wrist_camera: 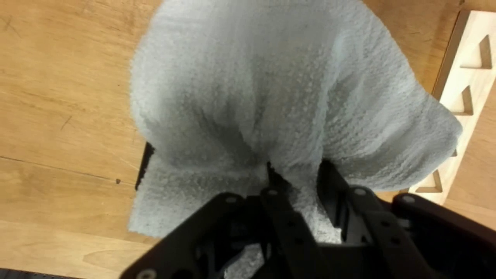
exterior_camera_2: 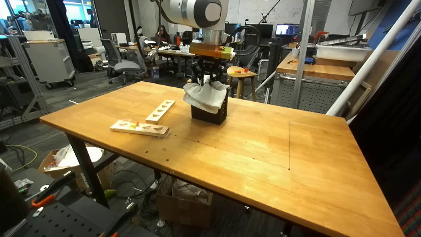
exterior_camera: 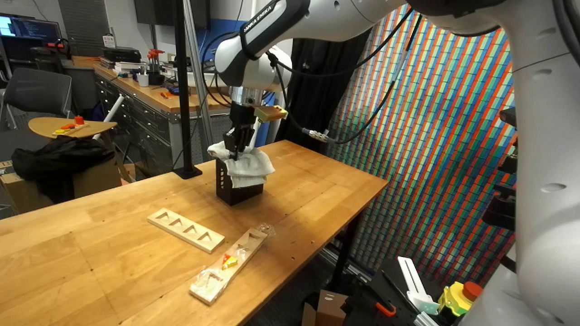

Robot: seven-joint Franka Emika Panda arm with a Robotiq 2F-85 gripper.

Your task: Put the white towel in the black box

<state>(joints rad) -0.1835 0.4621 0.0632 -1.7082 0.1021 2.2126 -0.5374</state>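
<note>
Nearest the wrist camera, find gripper [wrist_camera: 298, 170] narrowly parted around white towel [wrist_camera: 248, 97]; cannot tell if clamping. See towel draped over black box [exterior_camera: 240, 195], hiding the inside. In an exterior view, from the box, find wooden block [exterior_camera: 185, 231] at eight o'clock, plastic-wrapped block [exterior_camera: 235, 257] at six.

Wooden block [exterior_camera: 186, 230] near plastic-wrapped block [exterior_camera: 219, 274] on table [exterior_camera: 122, 244].

In an exterior view your worktop [exterior_camera_2: 263, 141] shines bright with soft glare, the floor [exterior_camera_2: 232, 225] beneath it dim. In your wrist view the pincer [wrist_camera: 299, 170] is blurred and shadows streak the white towel [wrist_camera: 279, 77].
</note>
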